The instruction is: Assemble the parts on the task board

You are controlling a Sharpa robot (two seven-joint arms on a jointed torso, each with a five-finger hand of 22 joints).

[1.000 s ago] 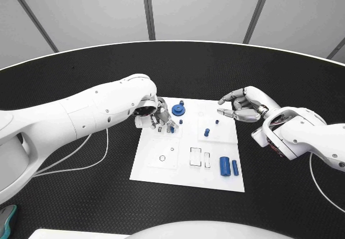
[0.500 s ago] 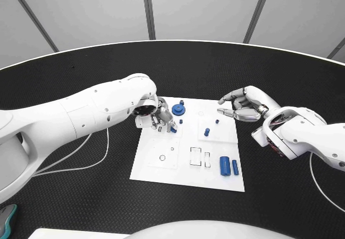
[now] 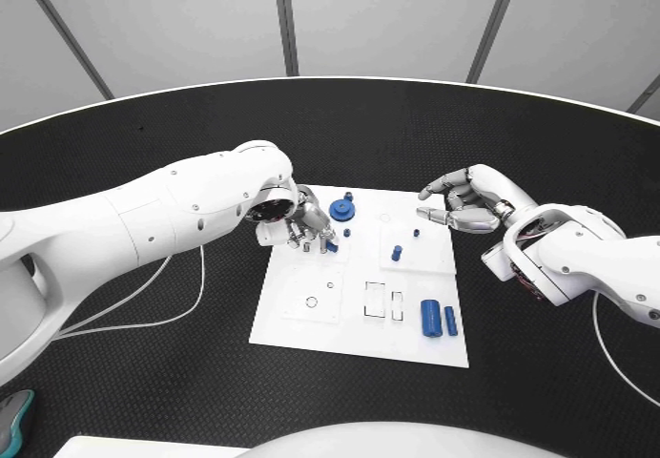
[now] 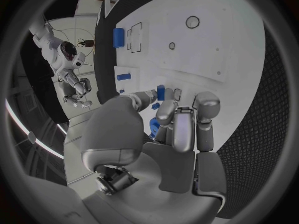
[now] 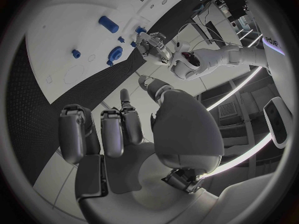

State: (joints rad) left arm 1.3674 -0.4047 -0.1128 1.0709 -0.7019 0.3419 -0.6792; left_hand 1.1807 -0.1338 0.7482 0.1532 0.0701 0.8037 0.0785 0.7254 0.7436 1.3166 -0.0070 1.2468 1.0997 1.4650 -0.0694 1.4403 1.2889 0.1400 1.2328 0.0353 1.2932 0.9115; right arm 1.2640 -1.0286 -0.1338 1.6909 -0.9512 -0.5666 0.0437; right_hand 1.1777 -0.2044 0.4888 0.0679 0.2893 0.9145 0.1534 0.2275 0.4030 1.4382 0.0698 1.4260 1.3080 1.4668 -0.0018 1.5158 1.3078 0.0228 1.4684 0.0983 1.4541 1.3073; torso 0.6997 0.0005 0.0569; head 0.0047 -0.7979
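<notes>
Board (image 3: pixel 296 324) mid-table; near end holds two blue cylinders (image 3: pixel 438 318) lying side by side beside empty rectangular slots, likely waiting for insertion

Mid-board: short peg (image 3: pixel 396 254) upright

Left hand (image 3: pixel 296 226) over board's far-left part, fingertips pointing down, pinching small blue part (image 3: pixel 330 245) just above surface, apparently lining up a hole; wrist view shows part (image 4: pixel 161 92) between fingertips, less clear from head view

Right hand (image 3: pixel 465 207) beyond board's far-right corner, fingers curled, holding nothing, parked clear

Far edge: round blue piece (image 3: pixel 341 210)
</notes>
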